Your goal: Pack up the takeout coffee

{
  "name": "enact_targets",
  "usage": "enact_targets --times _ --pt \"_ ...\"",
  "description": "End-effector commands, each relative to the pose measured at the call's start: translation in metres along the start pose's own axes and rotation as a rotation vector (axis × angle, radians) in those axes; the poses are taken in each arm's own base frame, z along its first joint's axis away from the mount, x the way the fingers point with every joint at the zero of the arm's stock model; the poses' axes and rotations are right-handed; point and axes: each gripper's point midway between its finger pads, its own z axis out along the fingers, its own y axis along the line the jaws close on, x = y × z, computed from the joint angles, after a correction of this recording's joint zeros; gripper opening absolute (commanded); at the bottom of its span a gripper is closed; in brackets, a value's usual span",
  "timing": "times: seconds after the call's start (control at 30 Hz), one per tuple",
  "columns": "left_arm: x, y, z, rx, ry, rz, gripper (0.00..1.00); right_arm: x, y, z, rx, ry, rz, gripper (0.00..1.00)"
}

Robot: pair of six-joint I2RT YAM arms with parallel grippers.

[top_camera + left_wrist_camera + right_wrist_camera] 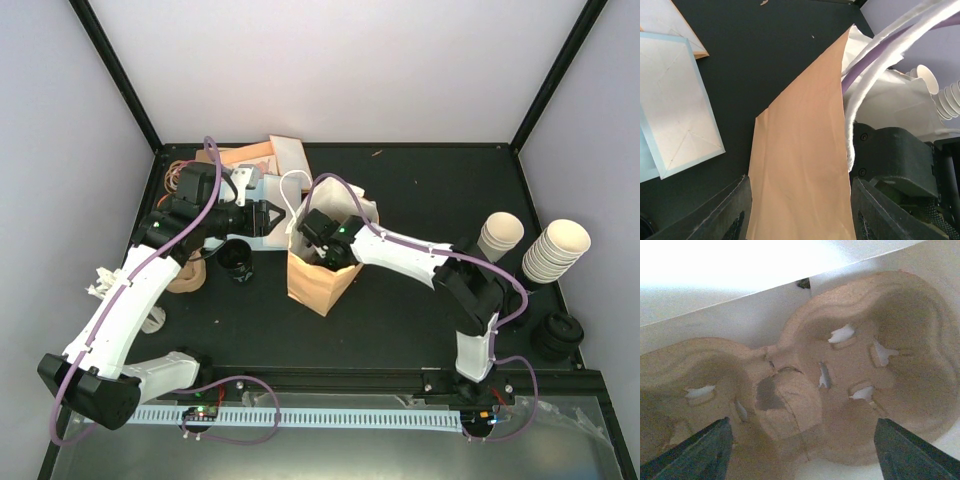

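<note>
The paper bag [318, 282] stands upright in the middle of the table [430, 190], and both arms are working on it. The left gripper [270, 216] is at the bag's left rim. Its wrist view shows the brown side panel standing beyond the two open fingers, so it appears to be holding nothing. The right gripper [800, 452] reaches down inside the bag with its jaws spread wide and nothing between them. Directly below it lies a moulded pulp cup carrier [900, 370] on the bag's floor against the pale inner walls, its cup wells empty. This looks like a seat made ready for the drink. The takeout coffee [237, 262] is not packed: what seems to be its round black lid shows on the table just left of the bag, beneath the left arm. Stacked cups [555, 250] stand well apart at the right edge.
</note>
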Motion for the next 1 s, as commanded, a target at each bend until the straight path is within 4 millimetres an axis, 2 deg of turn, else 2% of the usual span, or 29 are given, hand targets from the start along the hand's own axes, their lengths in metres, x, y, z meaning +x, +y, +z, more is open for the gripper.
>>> enact_targets --times 0.0,0.07,0.13,0.17,0.33,0.5,0.7,0.97 --pt "-0.016 -0.016 -0.014 0.054 -0.054 0.022 0.57 -0.007 -0.004 -0.020 0.009 -0.036 0.008 0.78" --pt "-0.016 -0.016 -0.015 0.055 -0.056 0.023 0.57 -0.007 -0.005 -0.021 0.008 -0.037 0.010 0.81" --pt "-0.015 -0.016 -0.015 0.055 -0.055 0.024 0.57 -0.008 -0.004 -0.025 0.001 -0.041 0.005 0.98" --pt "-0.016 -0.017 -0.016 0.055 -0.056 0.025 0.57 -0.008 -0.004 -0.026 0.001 -0.044 0.000 1.00" --pt "-0.015 -0.017 -0.015 0.061 -0.050 0.021 0.57 -0.011 -0.006 -0.039 -0.002 -0.057 -0.029 1.00" --pt "-0.012 -0.019 -0.014 0.073 -0.039 0.023 0.57 -0.021 -0.014 -0.067 0.014 -0.100 -0.011 1.00" --pt "-0.012 -0.021 -0.014 0.083 -0.035 0.025 0.57 -0.022 -0.027 -0.093 0.061 -0.110 0.010 1.00" --pt "-0.010 -0.025 -0.012 0.105 -0.027 0.040 0.61 -0.034 -0.041 -0.145 0.090 -0.203 0.042 1.00"
